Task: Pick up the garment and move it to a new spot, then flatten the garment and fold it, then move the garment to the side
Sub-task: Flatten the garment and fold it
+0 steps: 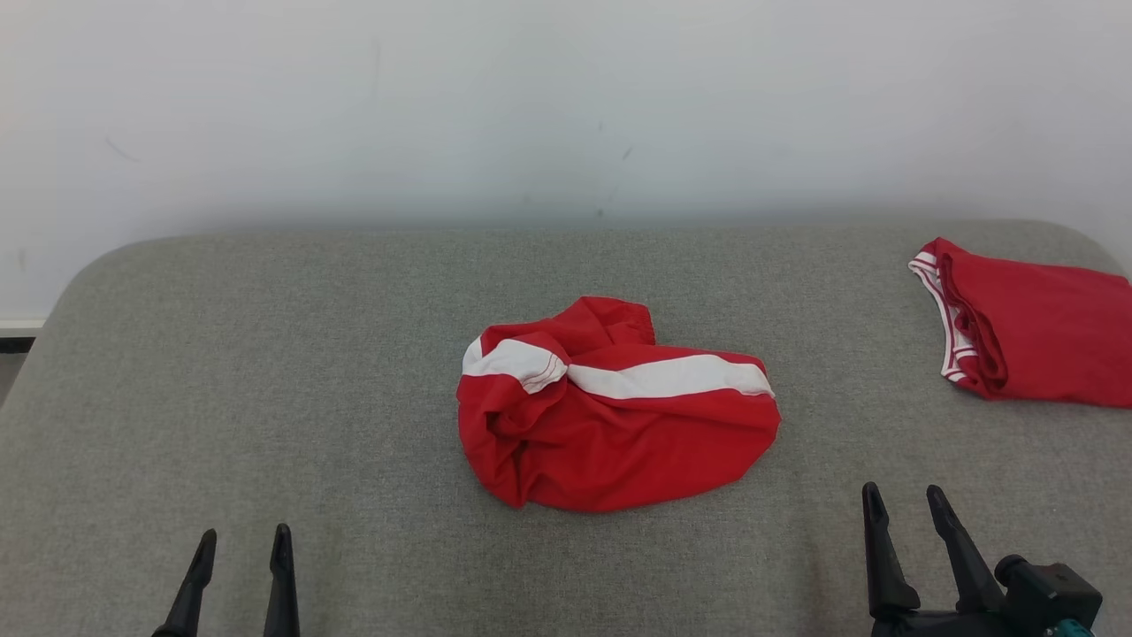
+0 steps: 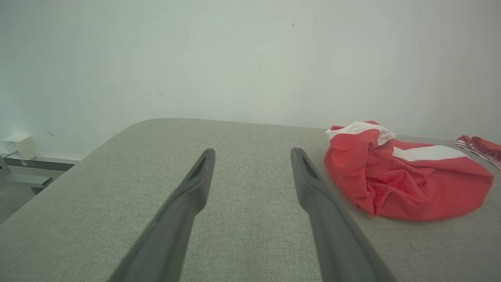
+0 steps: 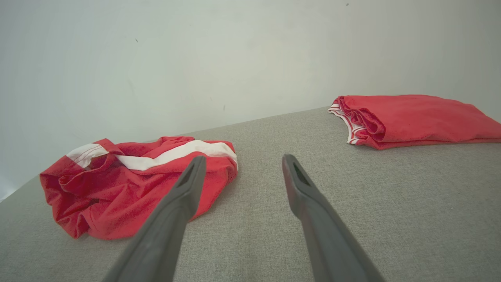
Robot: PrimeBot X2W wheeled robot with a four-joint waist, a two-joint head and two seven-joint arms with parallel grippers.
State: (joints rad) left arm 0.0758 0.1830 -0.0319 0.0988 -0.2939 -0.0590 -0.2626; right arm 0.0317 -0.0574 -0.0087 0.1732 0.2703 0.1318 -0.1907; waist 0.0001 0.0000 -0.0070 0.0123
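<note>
A crumpled red garment (image 1: 610, 416) with a broad white stripe lies bunched in the middle of the grey padded table (image 1: 265, 354). It also lies at the right of the left wrist view, garment (image 2: 407, 176), and at the left of the right wrist view, garment (image 3: 129, 184). My left gripper (image 1: 244, 541) sits low at the near left, open and empty, well clear of the cloth. At the near right my right gripper (image 1: 904, 497) stands open too, a short way from the garment's right end. Its own fingers (image 3: 188, 184) hold nothing.
A second red garment (image 1: 1035, 323) with white trim lies folded at the table's far right edge, also in the right wrist view (image 3: 415, 119). A pale wall (image 1: 566, 106) rises behind the table. The table's left edge drops to a floor with a white box (image 2: 19, 145).
</note>
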